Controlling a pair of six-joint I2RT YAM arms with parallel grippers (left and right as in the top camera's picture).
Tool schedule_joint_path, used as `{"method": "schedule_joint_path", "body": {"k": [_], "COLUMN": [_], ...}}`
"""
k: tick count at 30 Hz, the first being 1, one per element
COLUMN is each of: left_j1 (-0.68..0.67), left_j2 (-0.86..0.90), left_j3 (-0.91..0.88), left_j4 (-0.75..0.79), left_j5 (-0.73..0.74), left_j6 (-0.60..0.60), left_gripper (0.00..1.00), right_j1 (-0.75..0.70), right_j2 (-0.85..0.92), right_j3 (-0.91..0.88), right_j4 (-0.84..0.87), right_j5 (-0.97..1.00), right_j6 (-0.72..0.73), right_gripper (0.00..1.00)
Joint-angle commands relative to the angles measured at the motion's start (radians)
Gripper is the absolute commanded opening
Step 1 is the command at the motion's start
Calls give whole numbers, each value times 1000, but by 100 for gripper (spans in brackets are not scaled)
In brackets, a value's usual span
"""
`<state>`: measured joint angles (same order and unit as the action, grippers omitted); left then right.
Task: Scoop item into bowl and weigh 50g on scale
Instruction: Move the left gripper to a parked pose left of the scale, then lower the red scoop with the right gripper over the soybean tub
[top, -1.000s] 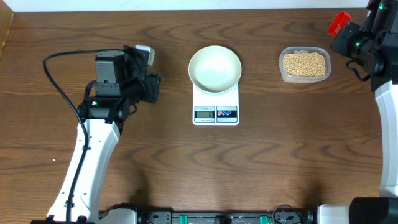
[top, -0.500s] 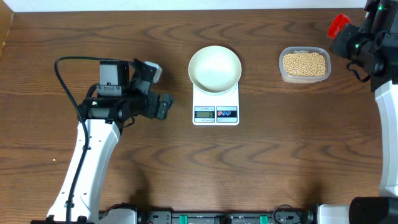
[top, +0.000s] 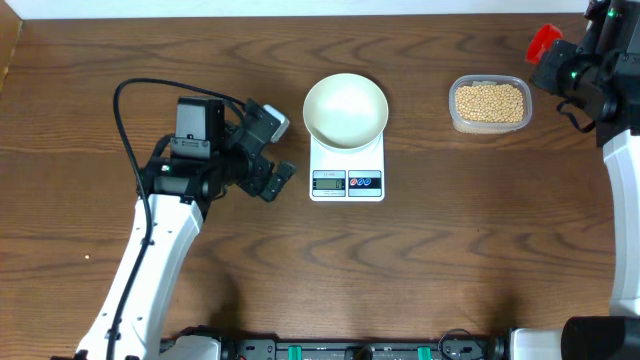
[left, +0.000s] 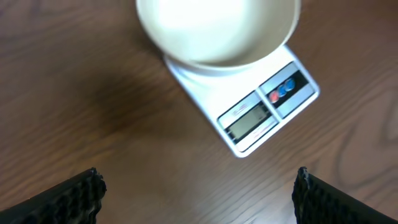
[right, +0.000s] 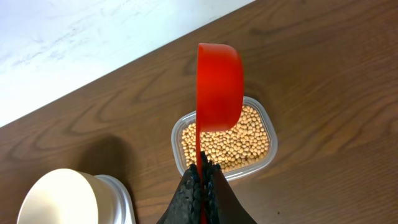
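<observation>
While the left gripper hung over the table just left of the scale, its jaws stood wide apart with nothing between them. In the left wrist view only its two dark fingertips showed, one at each bottom corner, with bare wood between them. It touched neither the scale nor the bowl.

The bowl sat on the far end of the scale, near the middle of the table, and covered most of the platform. Only the near strip was left showing, with its grey display and three round buttons, one red and two blue. The bowl was white and empty. The digits on the display were too small to read.

The beans all lay in the clear container, which stood on the table to the right of the scale and well apart from it. They filled it in an even tan layer — none showed in the bowl or loose on the wood.

The right gripper was at the far right edge, just beyond the container, with its fingers clamped on the thin handle of a red scoop. From the right wrist view the scoop stood on edge above the fingers, its cup seen against the container's far rim and apart from the beans. Whether anything lay in the cup I could not tell from that angle.
</observation>
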<state>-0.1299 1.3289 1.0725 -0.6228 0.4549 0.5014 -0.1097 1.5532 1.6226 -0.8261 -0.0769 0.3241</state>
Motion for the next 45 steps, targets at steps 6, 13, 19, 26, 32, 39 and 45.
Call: {"method": "schedule_joint_path", "body": {"k": [6,13,19,26,32,39,45], "left_j1": [-3,-21,-37,-37,-37,-37,-37], "left_j2": [-111,-187,-174,-152,-139,-139,-139], "left_j3": [34,37,37,37,37,37,37], "left_j4": [10,5,-102,-140,-153,-154,-154], "left_j5": [63,71,91,91,92,74,50], "left_j6": [-82,-124,-110,-103,-72,-4,-4], "left_gripper": [98,98,98,98,98,98,99], "right_j1": [-5,-5,-5,-5,-5,-5,-5], "right_j2": [5,5,5,5,5,5,5], "right_j3": [25,25,25,24,24,24,24], "right_j4": [-5,-5,-11,-32,-50,-67,-67], "right_j5": [8,7,7,8,8,8,8], "right_j6": [-19,-18,-19,-19,-19,-19,-19], "right_gripper": [1,1,1,1,1,1,1]}}
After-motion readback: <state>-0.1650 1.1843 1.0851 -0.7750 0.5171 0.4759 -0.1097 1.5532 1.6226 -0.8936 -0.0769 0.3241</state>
